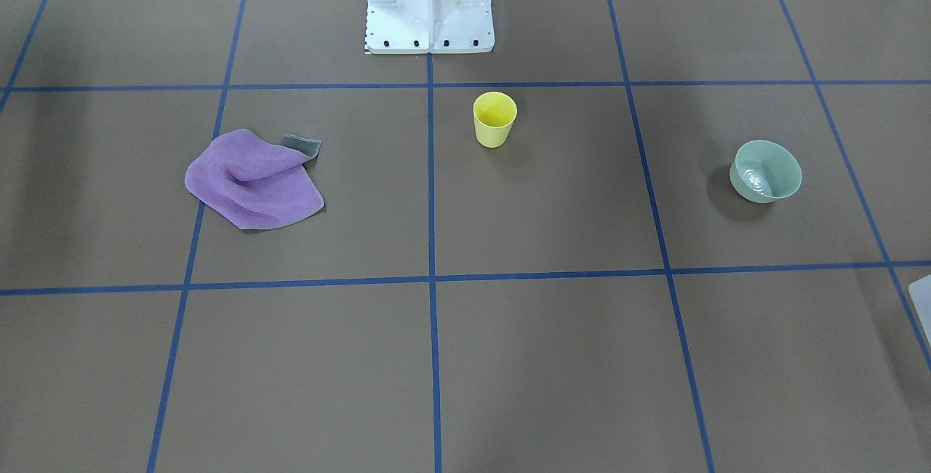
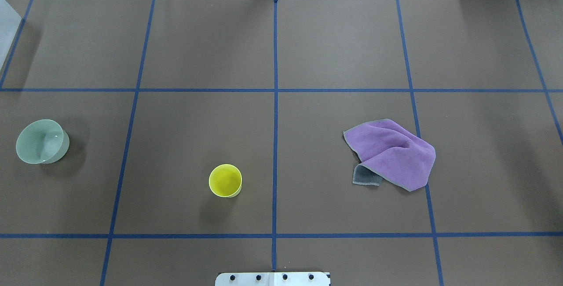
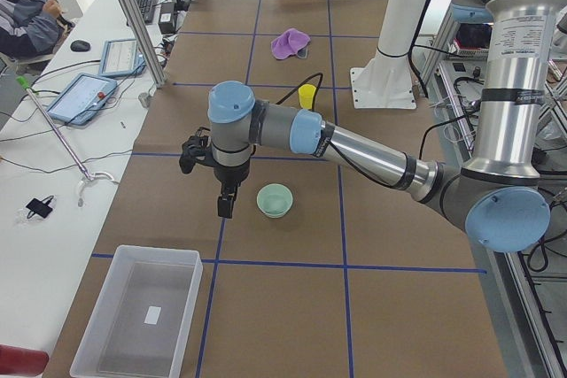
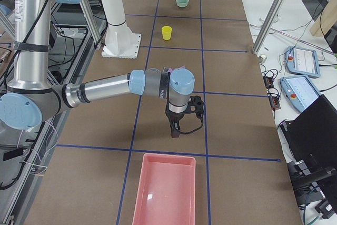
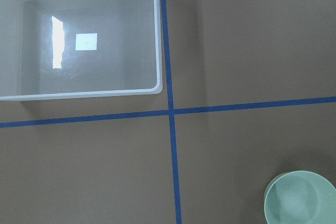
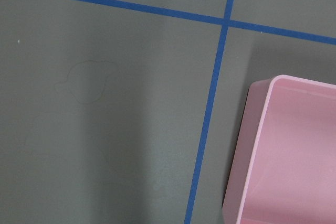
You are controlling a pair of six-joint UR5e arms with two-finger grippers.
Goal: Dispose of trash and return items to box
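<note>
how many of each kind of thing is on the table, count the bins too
Yellow plastic cup: 1
Pale green bowl: 1
Crumpled purple cloth: 1
Plastic bins: 2, the clear plastic bin and the pink plastic bin
Total: 5

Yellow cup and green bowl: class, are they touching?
Apart. Overhead exterior view shows bare table and a blue tape line between yellow cup and green bowl.
</note>
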